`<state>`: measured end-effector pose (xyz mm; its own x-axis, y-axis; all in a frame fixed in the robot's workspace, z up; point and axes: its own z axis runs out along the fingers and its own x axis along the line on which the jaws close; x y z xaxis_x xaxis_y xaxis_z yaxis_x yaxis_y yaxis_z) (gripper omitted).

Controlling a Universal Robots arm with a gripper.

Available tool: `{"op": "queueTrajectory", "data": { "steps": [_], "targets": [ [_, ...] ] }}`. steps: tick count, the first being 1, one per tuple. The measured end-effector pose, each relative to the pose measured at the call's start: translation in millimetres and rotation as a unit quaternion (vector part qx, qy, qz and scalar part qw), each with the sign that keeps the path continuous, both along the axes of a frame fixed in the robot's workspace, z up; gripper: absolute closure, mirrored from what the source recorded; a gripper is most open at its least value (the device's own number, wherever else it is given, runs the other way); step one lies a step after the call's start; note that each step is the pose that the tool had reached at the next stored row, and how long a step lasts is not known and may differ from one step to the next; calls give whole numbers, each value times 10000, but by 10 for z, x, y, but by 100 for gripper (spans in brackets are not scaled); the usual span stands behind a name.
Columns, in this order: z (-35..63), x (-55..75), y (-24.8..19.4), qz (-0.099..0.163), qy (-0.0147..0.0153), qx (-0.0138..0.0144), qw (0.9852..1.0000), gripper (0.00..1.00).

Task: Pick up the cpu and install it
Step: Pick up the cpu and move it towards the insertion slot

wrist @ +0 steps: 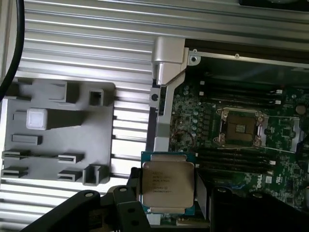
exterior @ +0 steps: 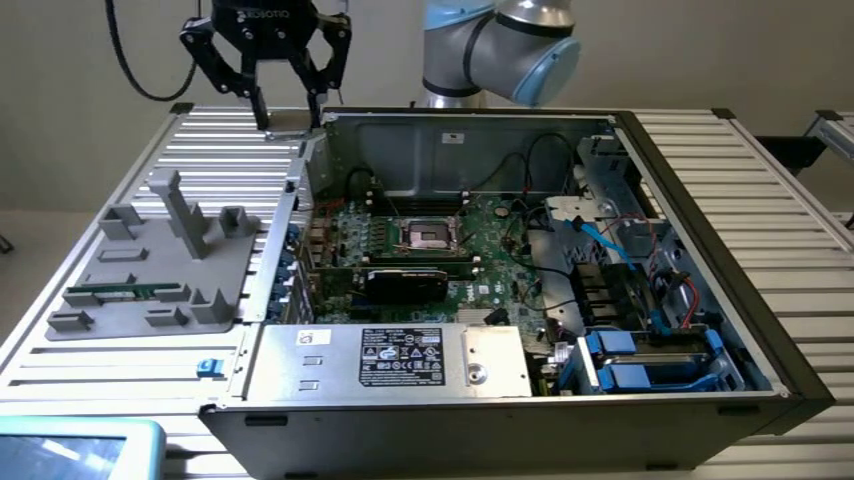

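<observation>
Cpu (wrist: 168, 182), silvery square lid, greenish rim, held between fingers (wrist: 126, 200).

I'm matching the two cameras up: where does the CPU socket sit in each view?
Exterior view: socket at the middle of the motherboard.
Wrist view: socket on the same board, beyond the held cpu.
Shared landmark: grey fixture tray beside the computer case.
</observation>
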<state>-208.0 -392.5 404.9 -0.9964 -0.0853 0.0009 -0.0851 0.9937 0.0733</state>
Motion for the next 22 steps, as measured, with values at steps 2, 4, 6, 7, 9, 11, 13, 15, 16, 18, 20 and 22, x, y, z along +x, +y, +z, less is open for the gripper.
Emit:
{"op": "queueTrajectory", "data": {
  "steps": [2, 4, 6, 7, 9, 11, 13, 15, 16, 18, 20, 22],
  "targets": [
    [-3, 91, -2, 0, 0, 6, 10000, 46],
    [-5, 182, -4, 0, 0, 12, 10000, 46],
    [-7, 275, -5, 0, 0, 18, 10000, 46],
    [-9, 320, -6, 0, 0, 21, 10000, 46],
    [-13, 409, -7, 1, 0, 27, 10000, 46],
    [-17, 500, -7, 0, 0, 34, 10000, 46],
    [-20, 595, -8, 0, 0, 40, 10000, 46],
    [-24, 682, -8, 0, 0, 45, 10000, 46],
    [-26, 729, -8, 0, 0, 48, 10000, 46],
    [-30, 812, -8, 0, 0, 53, 10000, 46],
    [-34, 887, -8, 0, 0, 57, 10000, 46],
    [-37, 945, -8, 0, 0, 60, 10000, 46]
  ]
}}
